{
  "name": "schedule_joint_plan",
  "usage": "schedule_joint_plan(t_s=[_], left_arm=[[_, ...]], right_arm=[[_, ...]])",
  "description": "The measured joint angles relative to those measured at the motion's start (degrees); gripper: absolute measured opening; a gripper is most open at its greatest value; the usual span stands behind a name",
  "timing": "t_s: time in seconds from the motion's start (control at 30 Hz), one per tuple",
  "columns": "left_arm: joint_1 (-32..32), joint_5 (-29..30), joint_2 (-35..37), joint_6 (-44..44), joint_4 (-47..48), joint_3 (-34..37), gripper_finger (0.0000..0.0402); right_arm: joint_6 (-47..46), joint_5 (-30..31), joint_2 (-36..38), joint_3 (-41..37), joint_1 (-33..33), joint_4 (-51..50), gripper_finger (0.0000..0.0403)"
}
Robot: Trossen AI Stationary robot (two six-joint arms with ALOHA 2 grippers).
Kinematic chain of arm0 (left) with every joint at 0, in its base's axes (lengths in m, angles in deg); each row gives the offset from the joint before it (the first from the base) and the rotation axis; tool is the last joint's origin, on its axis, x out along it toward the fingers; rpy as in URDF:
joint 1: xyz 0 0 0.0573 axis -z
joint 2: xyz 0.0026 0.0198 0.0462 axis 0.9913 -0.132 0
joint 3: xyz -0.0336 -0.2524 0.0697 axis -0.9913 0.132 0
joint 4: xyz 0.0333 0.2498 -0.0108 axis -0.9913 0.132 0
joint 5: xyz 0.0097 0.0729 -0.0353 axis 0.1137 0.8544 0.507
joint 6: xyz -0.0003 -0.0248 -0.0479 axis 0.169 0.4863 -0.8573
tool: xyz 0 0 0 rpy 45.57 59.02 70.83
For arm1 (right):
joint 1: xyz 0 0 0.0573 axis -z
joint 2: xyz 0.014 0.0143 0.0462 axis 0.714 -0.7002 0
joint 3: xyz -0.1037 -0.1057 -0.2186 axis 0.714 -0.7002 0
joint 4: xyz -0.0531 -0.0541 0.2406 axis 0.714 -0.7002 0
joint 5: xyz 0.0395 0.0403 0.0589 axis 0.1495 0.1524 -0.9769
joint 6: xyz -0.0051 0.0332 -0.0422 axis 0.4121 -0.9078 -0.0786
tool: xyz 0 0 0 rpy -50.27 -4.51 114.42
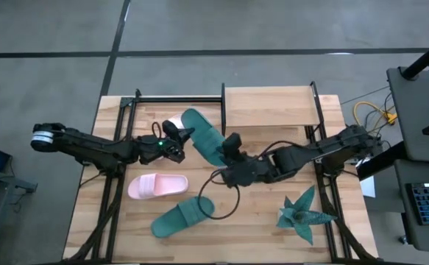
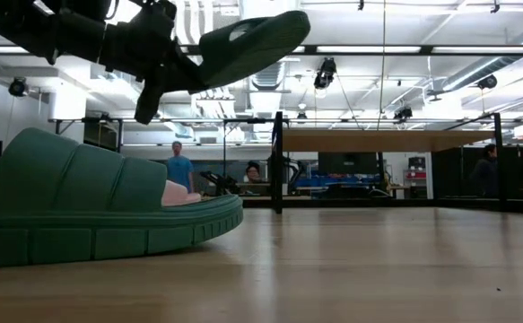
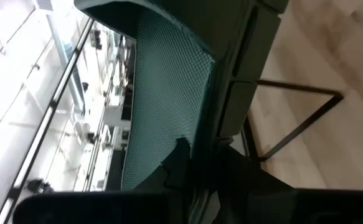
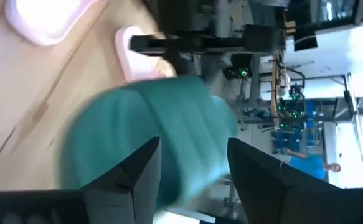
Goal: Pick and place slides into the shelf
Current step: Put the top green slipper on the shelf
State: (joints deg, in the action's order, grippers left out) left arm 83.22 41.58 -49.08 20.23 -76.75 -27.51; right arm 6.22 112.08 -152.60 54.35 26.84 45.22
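One dark teal slide [image 1: 203,132] is up in the air between both grippers, clear of the table in the low view [image 2: 252,40]. My left gripper [image 1: 179,141] is shut on it. My right gripper [image 4: 190,168] is open at the slide's other end [image 1: 223,153], a finger on either side; whether it touches, I cannot tell. The second teal slide [image 1: 183,216] lies sole-down near the table's front [image 2: 91,211]. One pink slide [image 1: 157,185] lies beside it. The other pink slide [image 1: 171,124] is half hidden under my left gripper. The shelf [image 1: 271,109] stands at the far edge. My left gripper holds the lifted teal slide by its side edge [image 2: 198,56], near the end toward the table's left. It comes level from the left. The dotted sole [image 3: 162,93] fills its wrist view beside a dark finger [image 3: 231,112]. The slide is lifted clear and rises toward the right.
A teal spiky star-shaped plant [image 1: 302,213] sits on the table's near right part. Black frame rails [image 1: 111,191] run along both sides of the table. A loose black cable [image 1: 225,199] loops under my right arm. People stand in the room behind the table [image 2: 180,166].
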Motion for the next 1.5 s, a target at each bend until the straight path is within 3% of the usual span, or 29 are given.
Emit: schedule_joint_plan(t_s=[0.17, 0.33, 0.83, 0.97, 1.1, 1.17, 1.33, 1.5], left_arm=[[-0.1, 1.0, -0.1, 0.0, 0.0, -0.3, 0.0027], [0.0, -0.1, -0.1, -0.2, 0.0, -0.4, 0.0027], [0.0, -8.7, -0.1, -0.2, 0.2, -1.7, 0.0027], [0.0, -9.4, -0.1, -0.2, 0.3, -1.8, 0.0027], [0.0, -9.7, -0.1, -0.5, 0.3, -1.8, 0.0028], [0.0, -10.0, -0.1, -0.5, 0.2, -1.8, 0.0048], [0.0, -10.0, -0.1, -2.9, -0.9, -1.8, 0.0134], [0.1, -11.1, 0.5, -15.6, -1.6, -1.9, 0.0214]], right_arm=[[3.0, 0.4, -2.0, 0.0, 0.0, 0.0, 0.0169], [3.5, 7.6, -2.7, 0.0, 0.3, 0.0, 0.0166], [3.5, 7.5, -2.7, 0.0, 0.3, -0.8, 0.0164], [3.4, 8.2, -2.7, 0.0, 0.3, -0.8, 0.013], [2.1, 8.6, -2.7, 0.0, 0.3, -0.7, 0.0051], [1.5, 8.7, -2.7, 0.0, 0.3, -0.7, 0.0021], [0.0, 9.4, -2.7, 0.0, 0.3, -0.9, 0.0012], [-1.9, 17.9, -2.7, 0.0, 0.4, -2.1, 0.001]])
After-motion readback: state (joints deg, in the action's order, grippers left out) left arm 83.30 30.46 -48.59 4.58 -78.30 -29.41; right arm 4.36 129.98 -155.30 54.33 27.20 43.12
